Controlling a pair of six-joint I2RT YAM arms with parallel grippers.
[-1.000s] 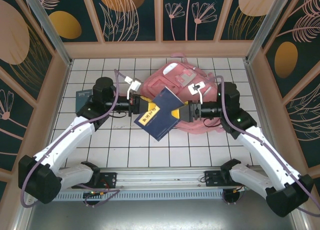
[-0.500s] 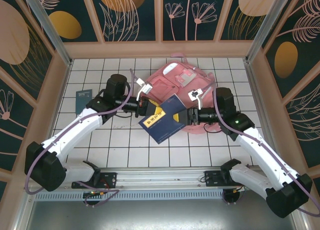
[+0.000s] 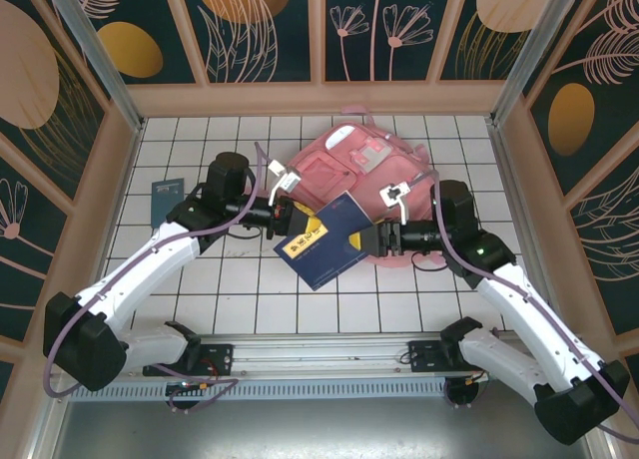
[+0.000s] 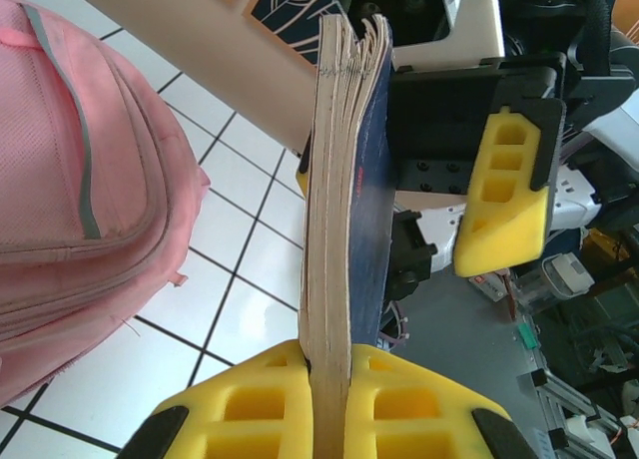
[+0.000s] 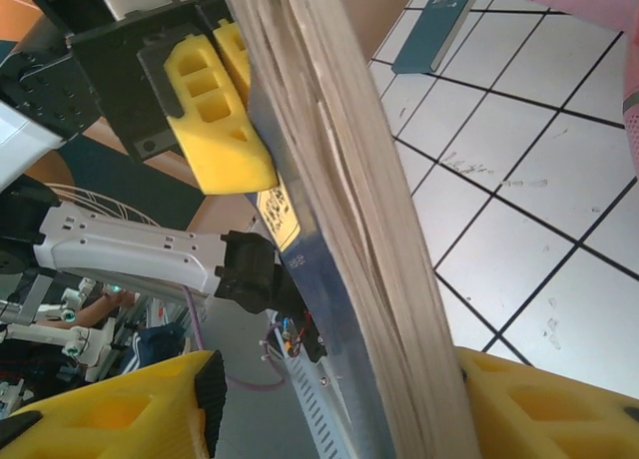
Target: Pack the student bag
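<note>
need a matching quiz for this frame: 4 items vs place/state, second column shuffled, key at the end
Things
1. student bag
2. large blue book
3. small dark booklet
4. left claw

Place or state
A. flat on the tiles, far left
B. clamped on the book's edge
C. pink, lying at the far middle
D. held up on the bag's near side, right claw at its other edge

Pairs: 1-C, 2-D, 3-A, 4-B

The student bag (image 3: 344,158), a large pink backpack, lies flat on the white-tiled table (image 3: 200,279). A pale grey patch and a white oval show on its front.
</note>
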